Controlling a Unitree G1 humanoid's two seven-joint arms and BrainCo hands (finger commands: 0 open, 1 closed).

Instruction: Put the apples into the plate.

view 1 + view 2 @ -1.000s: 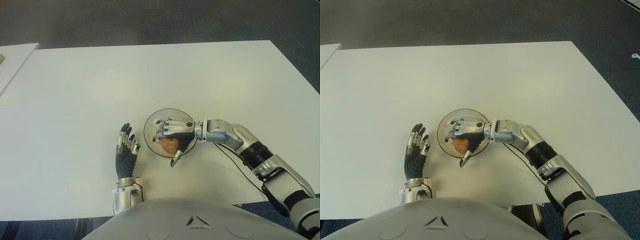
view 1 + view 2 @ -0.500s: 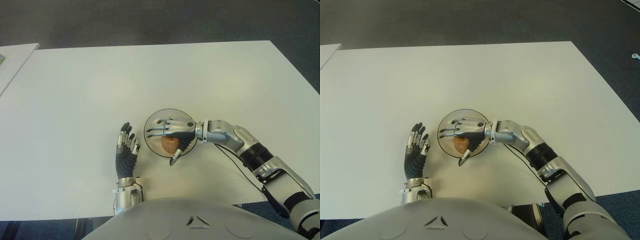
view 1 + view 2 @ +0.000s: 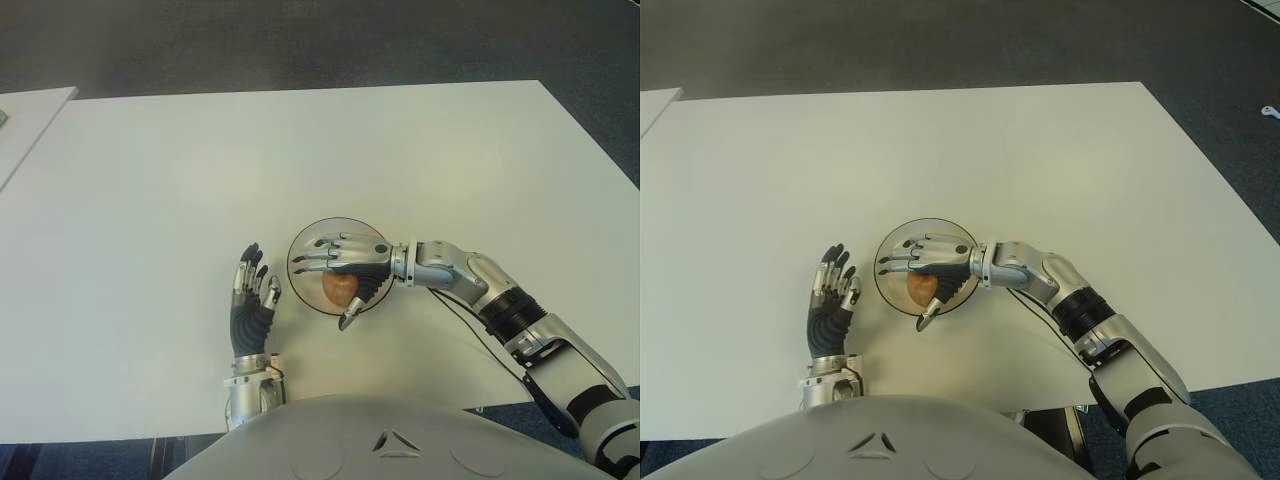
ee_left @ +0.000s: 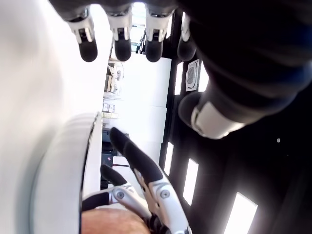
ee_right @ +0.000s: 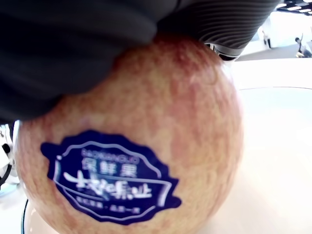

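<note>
A reddish-yellow apple (image 3: pixel 340 288) with a blue sticker (image 5: pixel 109 178) sits in the small round plate (image 3: pixel 303 283) near the table's front edge. My right hand (image 3: pixel 345 258) hovers over the plate from the right. Its fingers stretch flat above the apple, its thumb points down at the plate's near rim, and its palm is close over the fruit. In the right wrist view the apple (image 5: pixel 131 141) fills the picture under the dark palm. My left hand (image 3: pixel 252 295) shows just left of the plate with its fingers (image 4: pixel 122 44) straight and holding nothing.
The white table (image 3: pixel 200 170) spreads wide behind and to both sides of the plate. A second pale tabletop (image 3: pixel 30 110) shows at the far left. Dark floor lies beyond the back edge.
My right hand's fingers have uncurled from around the apple and now lie straight over it. The apple stays in the plate. The left hand has hardly moved.
</note>
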